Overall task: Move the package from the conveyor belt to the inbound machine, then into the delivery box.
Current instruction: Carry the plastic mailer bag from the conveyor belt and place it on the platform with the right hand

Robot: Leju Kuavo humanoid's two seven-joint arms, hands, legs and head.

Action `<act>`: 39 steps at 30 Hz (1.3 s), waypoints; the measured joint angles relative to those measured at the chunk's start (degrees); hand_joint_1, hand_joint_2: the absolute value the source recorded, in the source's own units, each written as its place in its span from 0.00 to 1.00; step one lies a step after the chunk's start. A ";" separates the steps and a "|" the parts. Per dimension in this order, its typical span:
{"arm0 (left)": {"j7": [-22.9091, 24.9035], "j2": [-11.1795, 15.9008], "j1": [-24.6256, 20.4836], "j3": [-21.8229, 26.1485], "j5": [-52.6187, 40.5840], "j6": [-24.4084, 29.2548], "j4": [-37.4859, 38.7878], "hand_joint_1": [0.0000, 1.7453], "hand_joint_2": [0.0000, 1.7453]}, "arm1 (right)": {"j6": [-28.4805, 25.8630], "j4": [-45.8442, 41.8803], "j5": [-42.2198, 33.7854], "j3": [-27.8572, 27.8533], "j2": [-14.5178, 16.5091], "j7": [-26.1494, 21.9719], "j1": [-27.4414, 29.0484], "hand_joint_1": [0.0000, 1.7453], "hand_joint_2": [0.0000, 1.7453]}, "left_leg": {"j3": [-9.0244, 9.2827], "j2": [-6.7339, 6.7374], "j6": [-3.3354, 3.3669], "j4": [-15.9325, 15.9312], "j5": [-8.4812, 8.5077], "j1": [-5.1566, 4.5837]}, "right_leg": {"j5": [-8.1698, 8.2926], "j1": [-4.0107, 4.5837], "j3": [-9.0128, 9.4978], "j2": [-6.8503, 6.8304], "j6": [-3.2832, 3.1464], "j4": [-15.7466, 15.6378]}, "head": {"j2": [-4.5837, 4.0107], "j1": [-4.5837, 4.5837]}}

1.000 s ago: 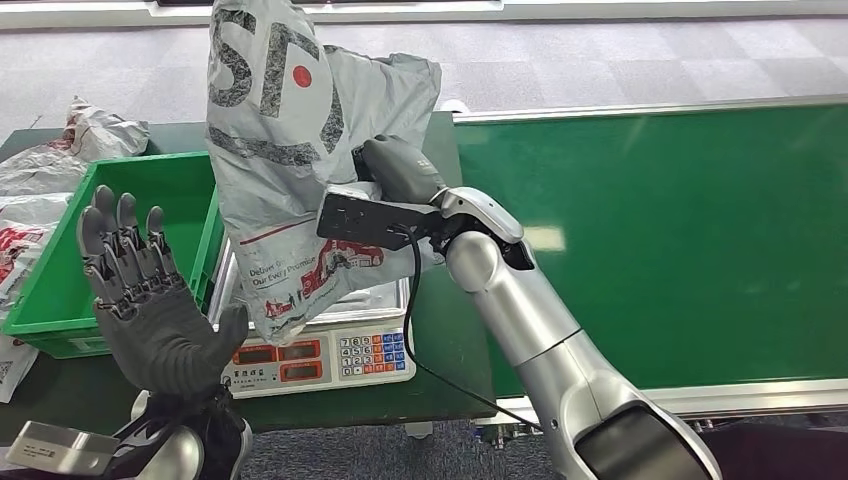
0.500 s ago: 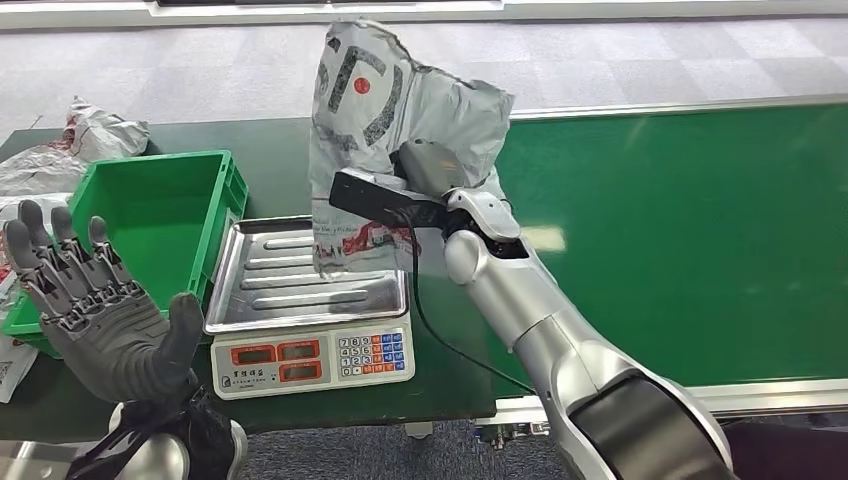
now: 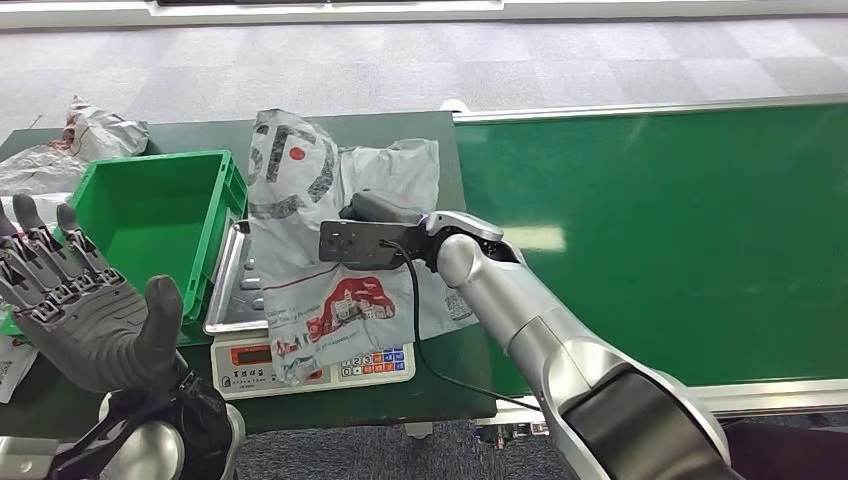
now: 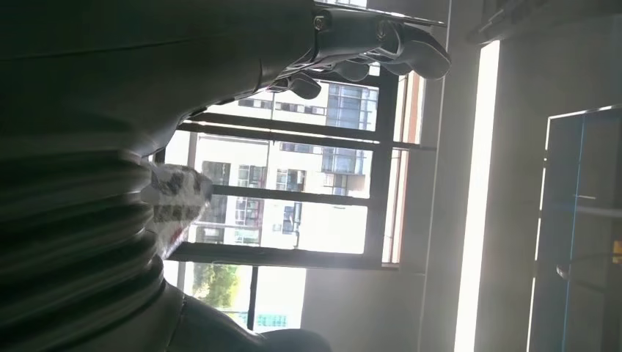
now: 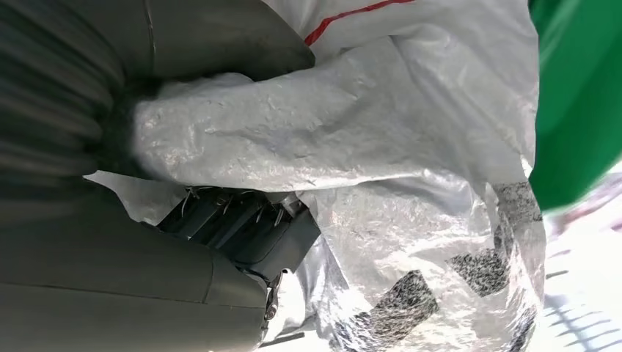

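The grey plastic package (image 3: 320, 220), printed in black and red, lies draped over the steel pan of the weighing scale (image 3: 300, 365) and hangs over its front keypad. My right hand (image 3: 375, 215) rests on top of it and still grips a bunched fold; in the right wrist view the crumpled package (image 5: 381, 147) is pinched against my dark fingers (image 5: 235, 227). My left hand (image 3: 70, 300) is raised at the lower left with its fingers spread and nothing in it, palm toward the scale. Its fingers (image 4: 367, 44) stand out against a window in the left wrist view.
A green delivery box (image 3: 150, 215) stands just left of the scale. The green conveyor belt (image 3: 660, 230) runs along the right. Other plastic bags (image 3: 60, 155) lie at the far left of the table.
My right hand has brought the package down from upright in the air onto the scale pan. My left hand has drifted left and lower, still spread.
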 joint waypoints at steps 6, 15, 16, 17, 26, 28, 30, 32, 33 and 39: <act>0.00 -0.21 -0.31 0.13 -0.61 1.21 -0.03 0.00 1.00 | -0.98 -0.18 -2.00 5.73 0.25 -0.56 0.47 0.00 0.25 | 0.01 0.01 0.00 0.00 0.00 0.01 | 0.00 0.01 0.00 0.00 0.00 0.00 | 0.00 -0.01; 0.00 -0.21 -0.19 0.75 -1.41 2.99 -0.70 0.00 1.00 | -8.05 -0.25 -2.30 9.86 0.27 0.87 0.63 0.00 0.00 | 0.00 0.01 0.00 0.00 0.00 0.00 | 0.00 0.00 0.00 0.00 0.00 0.00 | 0.00 0.00; 0.00 -0.21 -0.15 0.87 -1.47 3.16 -0.84 0.00 1.00 | -8.86 -0.29 -2.23 10.30 0.27 1.21 0.62 0.00 0.00 | 0.00 0.01 0.00 0.00 0.00 0.00 | 0.00 0.00 0.00 0.00 0.00 0.00 | 0.00 0.00; 0.00 -0.21 -0.11 0.98 -1.51 3.32 -0.98 0.00 1.00 | -9.56 -0.39 -2.22 10.71 0.28 1.54 0.62 0.00 0.00 | 0.00 0.01 0.00 0.00 0.00 0.00 | 0.00 0.00 0.00 0.00 0.00 0.00 | 0.00 0.00; 0.00 -0.17 0.96 1.54 -2.17 5.77 -2.87 0.00 1.00 | -20.57 -3.06 -0.25 11.81 0.31 5.04 -0.13 0.00 0.00 | 0.01 0.01 0.00 0.00 0.00 0.00 | 0.00 0.00 0.00 0.00 0.00 0.00 | 0.00 -0.01; 0.00 -0.17 1.09 1.55 -2.21 5.94 -3.13 0.00 1.00 | -21.01 -3.46 -0.13 11.81 0.31 5.24 -0.27 0.00 0.00 | 0.00 0.00 0.00 0.00 0.00 0.00 | 0.00 0.00 0.01 0.00 0.00 0.00 | 0.00 -0.01; 0.00 -0.17 1.15 1.55 -2.23 5.98 -3.27 0.00 1.00 | -21.09 -3.64 -0.11 11.81 0.32 5.30 -0.28 0.00 0.00 | 0.00 0.00 0.00 0.00 0.00 0.00 | 0.00 0.00 0.01 0.00 0.00 0.00 | 0.00 -0.01; 0.00 -0.16 1.18 1.55 -2.26 5.98 -3.35 0.00 1.00 | -21.27 -3.83 -0.15 11.81 0.32 5.31 -0.29 0.00 0.00 | 0.01 0.00 0.00 0.00 0.00 0.00 | 0.00 0.00 0.01 0.00 0.00 0.00 | 0.00 0.00; 0.00 -0.16 1.21 1.55 -2.28 6.03 -3.40 0.00 1.00 | -21.60 -4.03 -0.32 11.80 0.32 5.28 -0.28 0.00 0.00 | 0.01 0.01 0.00 0.00 0.00 0.00 | 0.00 0.00 0.01 0.00 0.00 0.00 | 0.00 0.00; 0.00 0.04 2.65 1.56 -2.98 7.91 -4.27 0.00 1.00 | -30.06 -15.24 -9.17 7.12 -0.15 2.76 3.71 0.00 0.00 | 0.01 -0.04 0.00 0.00 0.00 0.00 | -0.01 0.02 -0.01 -0.01 -0.01 0.00 | 0.00 -0.02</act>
